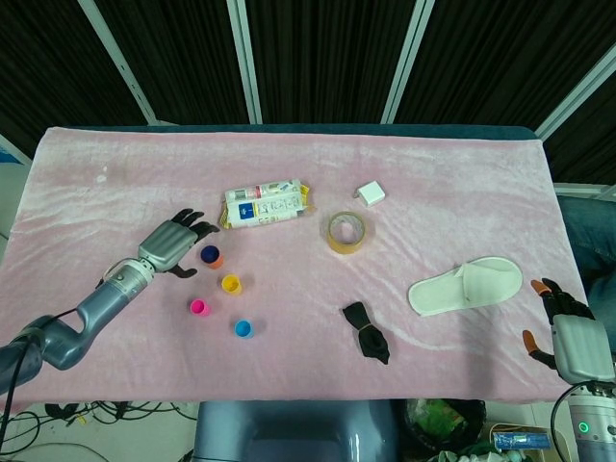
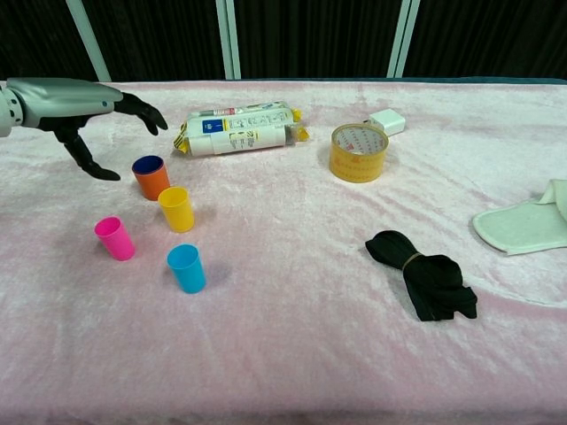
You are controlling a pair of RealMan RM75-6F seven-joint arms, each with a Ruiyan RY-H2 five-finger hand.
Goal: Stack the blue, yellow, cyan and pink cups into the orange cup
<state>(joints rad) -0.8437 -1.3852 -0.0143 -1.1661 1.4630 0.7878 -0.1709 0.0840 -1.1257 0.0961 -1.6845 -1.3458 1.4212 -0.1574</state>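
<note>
- Nesting the blue cup (image 2: 148, 165) into the orange cup (image 2: 152, 181) looks done — its dark rim sits just inside the orange one, and that stack is my landmark.
- My next pick, I judge, is the yellow cup (image 2: 177, 209), standing upright just beside the stack on the near side. I would come down over its rim, pinch it lightly, lift straight, and lower it square over the stack so nothing tips on the soft pink cloth (image 2: 292, 354).
- The cyan cup (image 2: 187, 268) stands further toward me from the stack, past the yellow one; the pink cup (image 2: 115, 238) is off to the stack's near left. Both are upright and apart from the others.
- My left hand (image 2: 75, 102) hovers just left of the stack, fingers spread wide, holding nothing and touching no cup.
- My right hand (image 1: 563, 332) hangs far from the stack at the table's edge, past the white slipper (image 1: 466, 285); its fingers look apart, nothing in them.
</note>
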